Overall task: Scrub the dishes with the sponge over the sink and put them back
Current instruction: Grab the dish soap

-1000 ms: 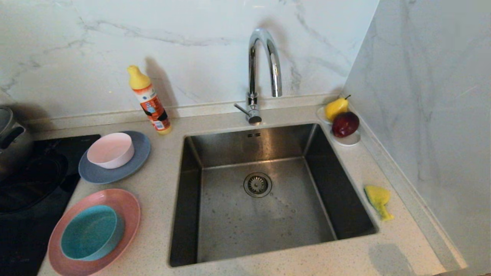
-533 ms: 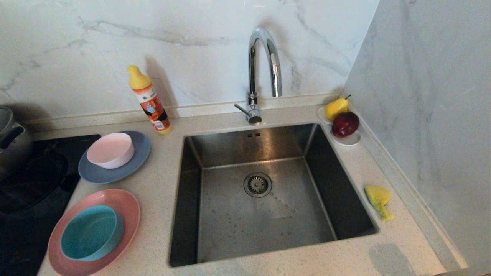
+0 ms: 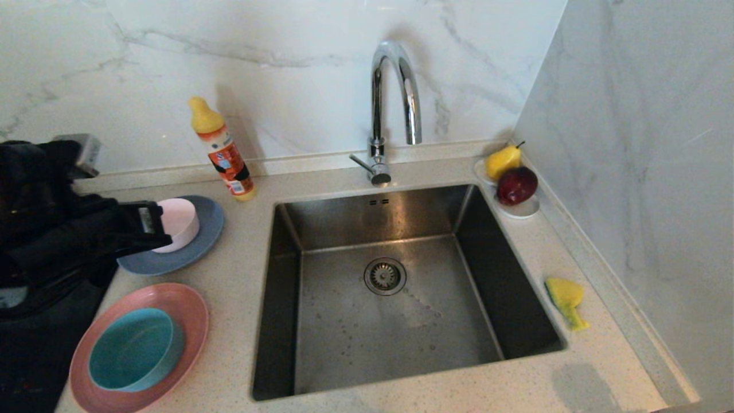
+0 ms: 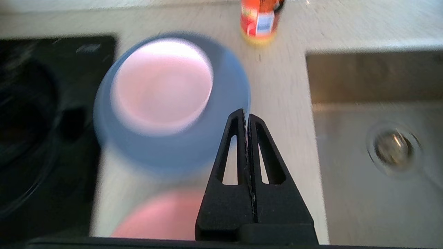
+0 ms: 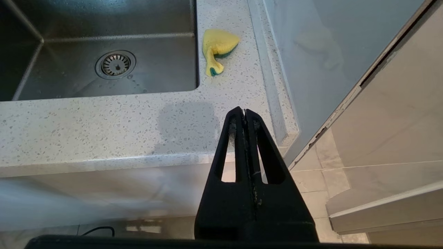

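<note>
Left of the sink (image 3: 378,321), a pale pink-white bowl (image 3: 180,221) sits on a grey-blue plate (image 3: 195,252). Nearer me, a teal bowl (image 3: 132,350) rests in a pink plate (image 3: 189,310). My left gripper (image 3: 165,240) reaches in from the left, above the near edge of the grey-blue plate (image 4: 180,152), shut and holding nothing (image 4: 246,112). The yellow sponge (image 3: 565,298) lies bent on the counter right of the sink. My right gripper (image 5: 244,110) hangs shut and empty off the counter's front edge, well short of the sponge (image 5: 218,46).
A chrome faucet (image 3: 395,92) stands behind the sink. An orange soap bottle (image 3: 221,149) stands beside the grey-blue plate. A white dish (image 3: 519,209) with a pear (image 3: 502,160) and an apple (image 3: 516,184) fills the back right corner. A black cooktop (image 3: 34,355) lies far left.
My left arm has swung into the head view from the left, now covering the pot and part of the pale bowl. Dishes and sponge have not moved.
</note>
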Available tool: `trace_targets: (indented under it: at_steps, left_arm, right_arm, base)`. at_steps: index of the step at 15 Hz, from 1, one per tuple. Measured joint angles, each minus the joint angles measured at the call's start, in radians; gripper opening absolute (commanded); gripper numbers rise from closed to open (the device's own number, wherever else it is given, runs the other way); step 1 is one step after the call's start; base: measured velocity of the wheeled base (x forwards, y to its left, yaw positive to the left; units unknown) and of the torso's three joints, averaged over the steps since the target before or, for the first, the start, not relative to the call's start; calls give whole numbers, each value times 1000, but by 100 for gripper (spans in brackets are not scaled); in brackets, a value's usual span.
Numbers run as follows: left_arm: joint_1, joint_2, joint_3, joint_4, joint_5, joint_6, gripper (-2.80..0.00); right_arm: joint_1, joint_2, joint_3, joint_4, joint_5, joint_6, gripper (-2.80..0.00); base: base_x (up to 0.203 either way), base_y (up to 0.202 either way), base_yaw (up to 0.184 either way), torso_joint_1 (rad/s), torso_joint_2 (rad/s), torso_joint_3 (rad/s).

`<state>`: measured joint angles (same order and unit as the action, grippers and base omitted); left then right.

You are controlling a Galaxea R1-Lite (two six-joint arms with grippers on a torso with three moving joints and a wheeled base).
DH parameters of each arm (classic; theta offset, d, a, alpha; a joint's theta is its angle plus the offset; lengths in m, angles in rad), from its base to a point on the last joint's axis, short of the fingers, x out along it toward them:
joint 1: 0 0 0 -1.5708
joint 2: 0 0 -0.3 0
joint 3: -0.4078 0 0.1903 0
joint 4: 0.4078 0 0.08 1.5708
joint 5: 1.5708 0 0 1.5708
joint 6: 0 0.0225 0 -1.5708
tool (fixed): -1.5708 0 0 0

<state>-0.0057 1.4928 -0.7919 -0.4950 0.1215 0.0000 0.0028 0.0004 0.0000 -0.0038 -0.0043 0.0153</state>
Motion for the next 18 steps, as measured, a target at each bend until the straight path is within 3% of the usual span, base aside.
trace_targets:
  at_steps: [2, 4, 5, 18]
  left_arm:
    - [-7, 137, -48, -103, 20, -5, -280]
    - [-13, 227, -77, -136, 42, -10, -280]
    - [-15, 262, -88, -152, 51, -11, 0]
    - [-46, 509, -331, -300, 72, -49, 0]
  right_arm:
    - [0, 0, 0, 0, 0, 0, -280]
    - [0, 0, 0, 0, 0, 0, -280]
    - [0, 0, 0, 0, 0, 0, -280]
    - [0, 0, 0, 0, 0, 0, -280]
  base:
    - [0, 0, 0, 0, 0, 0]
    - [0, 0, 0, 0, 0, 0]
    - [0, 0, 0, 0, 0, 0]
    - [0, 0, 0, 0, 0, 0]
